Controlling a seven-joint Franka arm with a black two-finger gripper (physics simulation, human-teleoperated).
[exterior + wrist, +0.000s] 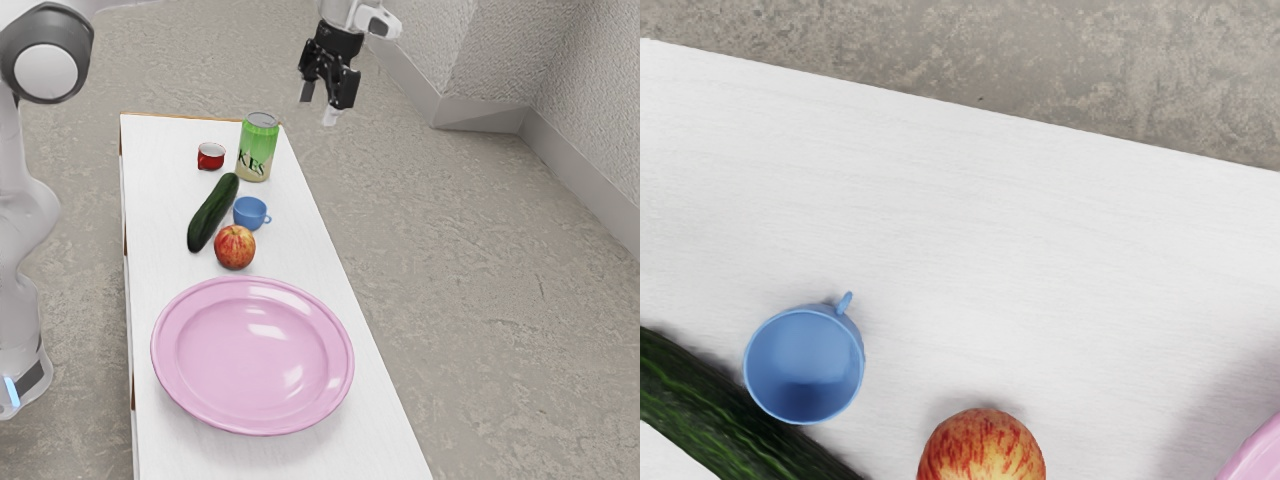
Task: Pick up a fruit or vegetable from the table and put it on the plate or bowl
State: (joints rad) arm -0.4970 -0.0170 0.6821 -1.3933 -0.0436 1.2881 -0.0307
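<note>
- A pink plate (252, 355) sits nearest on the white desk (165, 200), just in front of the apple (235, 247). The wrist view catches just its rim (1262, 452).
- The apple stands on the desk, close to the plate but not on it.
- Just behind the apple is a blue cup (249, 212). The wrist view looks down into its bare inside (803, 365).
- A cucumber (212, 212) lies beside the cup, one end near the apple.
- Farther behind the apple, the exterior view takes in a red cup (211, 156) and a green can (257, 147).
- The hand (317, 106) hangs high, well apart from the apple, its fingers spread and holding nothing.
</note>
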